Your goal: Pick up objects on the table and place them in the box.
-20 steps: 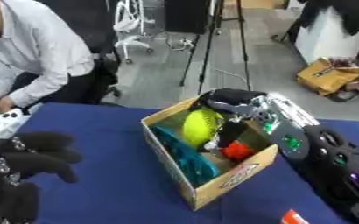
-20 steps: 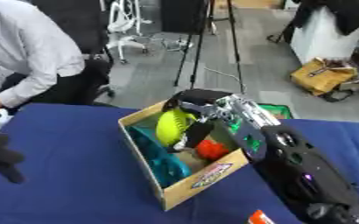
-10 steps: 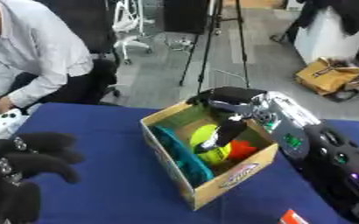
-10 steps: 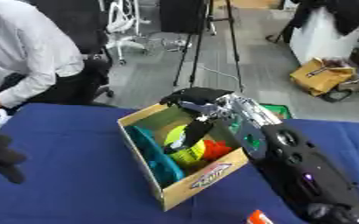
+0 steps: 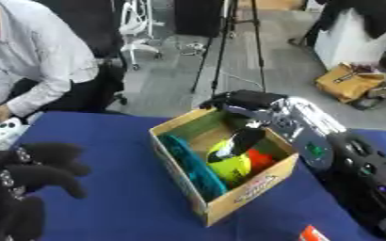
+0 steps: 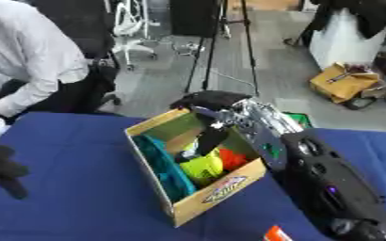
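- Dropped from higher up, the yellow-green ball [image 5: 229,162] is now lying in the box [image 5: 245,200], between teal and red items.
- Right hand [image 5: 247,101] is hovering over the box's far edge, fingers relaxed, holding nothing.
- Left hand [image 5: 19,188] is idling near left over the blue desk [image 5: 114,197], fingers relaxed.

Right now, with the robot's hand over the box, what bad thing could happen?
The right hand hovers open over the cardboard box, above the yellow-green ball. Moving away, it might catch the box's far wall and tip it. The box sits close to the right arm, so a sideways swing could shove it along the blue table.
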`<move>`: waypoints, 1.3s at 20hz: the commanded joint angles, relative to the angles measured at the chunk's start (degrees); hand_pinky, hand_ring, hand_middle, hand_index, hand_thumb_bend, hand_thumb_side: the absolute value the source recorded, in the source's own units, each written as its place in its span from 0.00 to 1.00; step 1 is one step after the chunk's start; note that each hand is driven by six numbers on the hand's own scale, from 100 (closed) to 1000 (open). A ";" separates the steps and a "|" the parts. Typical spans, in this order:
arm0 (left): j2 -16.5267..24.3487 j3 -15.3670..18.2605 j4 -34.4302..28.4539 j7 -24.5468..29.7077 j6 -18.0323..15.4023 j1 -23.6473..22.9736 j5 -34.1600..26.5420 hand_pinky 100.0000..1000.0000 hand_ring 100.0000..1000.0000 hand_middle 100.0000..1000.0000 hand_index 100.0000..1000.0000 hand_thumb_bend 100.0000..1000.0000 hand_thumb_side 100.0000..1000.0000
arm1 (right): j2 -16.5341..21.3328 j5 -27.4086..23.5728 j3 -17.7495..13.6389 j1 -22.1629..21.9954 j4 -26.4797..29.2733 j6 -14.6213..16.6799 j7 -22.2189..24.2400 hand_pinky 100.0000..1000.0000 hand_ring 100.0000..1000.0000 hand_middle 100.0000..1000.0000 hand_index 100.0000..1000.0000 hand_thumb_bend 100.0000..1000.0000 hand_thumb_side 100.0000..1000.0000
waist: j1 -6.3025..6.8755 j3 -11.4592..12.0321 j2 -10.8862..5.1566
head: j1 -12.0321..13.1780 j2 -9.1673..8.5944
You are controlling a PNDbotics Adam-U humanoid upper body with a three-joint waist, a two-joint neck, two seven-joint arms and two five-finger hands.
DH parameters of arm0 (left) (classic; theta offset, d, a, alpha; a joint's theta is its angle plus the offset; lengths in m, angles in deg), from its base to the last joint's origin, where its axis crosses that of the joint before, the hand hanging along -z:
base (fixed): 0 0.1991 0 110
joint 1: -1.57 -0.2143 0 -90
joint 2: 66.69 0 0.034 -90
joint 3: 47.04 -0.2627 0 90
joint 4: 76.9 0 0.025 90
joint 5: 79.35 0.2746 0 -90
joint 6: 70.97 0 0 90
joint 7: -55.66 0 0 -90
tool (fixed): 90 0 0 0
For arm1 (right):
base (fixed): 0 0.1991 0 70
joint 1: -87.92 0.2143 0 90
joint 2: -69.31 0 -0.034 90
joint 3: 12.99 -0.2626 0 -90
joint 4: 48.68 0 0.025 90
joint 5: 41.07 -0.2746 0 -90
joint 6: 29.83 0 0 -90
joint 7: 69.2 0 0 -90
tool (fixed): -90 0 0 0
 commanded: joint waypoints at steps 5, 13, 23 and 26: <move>0.86 0.62 -0.85 -0.68 0.38 -1.14 -0.10 0.45 0.66 0.73 0.69 0.00 0.48 | 8.33 -9.84 -2.33 -2.72 18.23 -2.68 -6.89 0.87 0.74 0.79 0.93 0.63 0.60 | 1.12 -2.06 -3.37 | 1.51 1.65; -0.13 0.95 -0.85 -1.38 0.65 -1.93 -0.42 0.46 0.66 0.73 0.69 0.00 0.48 | 16.20 -18.68 -9.68 -16.79 45.02 -8.53 -22.11 0.81 0.65 0.75 0.88 0.47 0.87 | 3.54 -5.55 -5.69 | 5.00 4.54; -1.43 2.12 -0.85 -4.83 0.89 -3.10 -1.22 0.47 0.68 0.75 0.72 0.00 0.51 | 11.98 -16.74 -20.31 -27.17 46.03 -1.17 -41.98 0.83 0.70 0.74 0.87 0.31 1.00 | 6.97 -11.36 -8.82 | 13.49 10.84; -1.82 2.55 -0.85 -7.13 0.62 -3.58 -1.88 0.49 0.71 0.80 0.79 0.00 0.55 | 10.12 -14.33 -22.57 -29.91 46.03 1.86 -48.22 0.82 0.73 0.72 0.85 0.11 1.00 | 7.76 -13.77 -9.48 | 16.81 12.08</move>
